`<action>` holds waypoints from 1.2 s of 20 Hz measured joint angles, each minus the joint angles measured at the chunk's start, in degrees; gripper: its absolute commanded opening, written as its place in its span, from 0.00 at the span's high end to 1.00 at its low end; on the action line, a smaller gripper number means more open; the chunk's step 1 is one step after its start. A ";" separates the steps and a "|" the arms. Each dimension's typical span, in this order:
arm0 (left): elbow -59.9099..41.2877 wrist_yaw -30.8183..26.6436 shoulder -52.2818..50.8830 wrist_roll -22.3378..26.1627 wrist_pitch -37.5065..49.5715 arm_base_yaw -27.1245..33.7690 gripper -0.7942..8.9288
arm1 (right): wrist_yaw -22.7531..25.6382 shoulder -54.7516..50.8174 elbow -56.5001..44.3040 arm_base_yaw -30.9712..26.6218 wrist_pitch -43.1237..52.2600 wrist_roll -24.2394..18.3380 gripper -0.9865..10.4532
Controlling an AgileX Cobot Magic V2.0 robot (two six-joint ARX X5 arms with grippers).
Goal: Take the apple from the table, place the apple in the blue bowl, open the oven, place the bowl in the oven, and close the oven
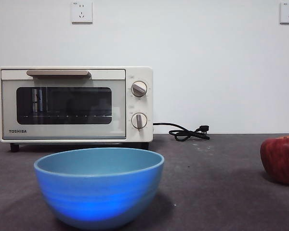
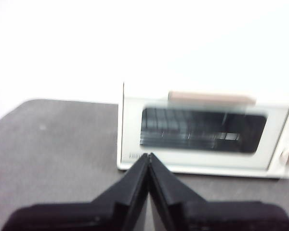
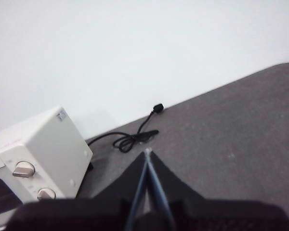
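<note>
The blue bowl (image 1: pixel 99 186) stands empty at the front of the table (image 1: pixel 216 192). A dark-red apple (image 1: pixel 281 160) lies at the right edge of the front view, partly cut off. At the back left sits the cream-white oven (image 1: pixel 76 104) with its door closed; it also shows as the oven (image 2: pixel 202 132) in the left wrist view and the oven (image 3: pixel 33 154) in the right wrist view. My left gripper (image 2: pixel 148 156) is shut and empty, facing the oven from a distance. My right gripper (image 3: pixel 148 152) is shut and empty above the table, away from the apple.
The oven's black cord (image 1: pixel 189 132) lies coiled on the table right of the oven, also seen as the cord (image 3: pixel 135 139) in the right wrist view. Two wall sockets (image 1: pixel 82 12) sit high on the white wall.
</note>
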 measured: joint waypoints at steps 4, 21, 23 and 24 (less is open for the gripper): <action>5.73 0.00 2.67 -0.57 -5.11 0.00 0.92 | -0.02 5.09 6.75 0.00 -8.02 -0.02 0.92; 17.11 10.78 21.44 -3.93 -22.56 0.00 0.92 | -11.37 33.27 27.28 0.00 -33.00 -1.31 0.91; 17.11 18.60 24.11 -4.33 -22.95 0.00 0.92 | -16.68 36.57 28.81 0.00 -33.07 -3.72 0.91; 17.11 22.51 25.33 -4.44 -23.50 0.00 0.92 | -18.78 38.34 29.62 0.00 -33.57 -5.09 0.91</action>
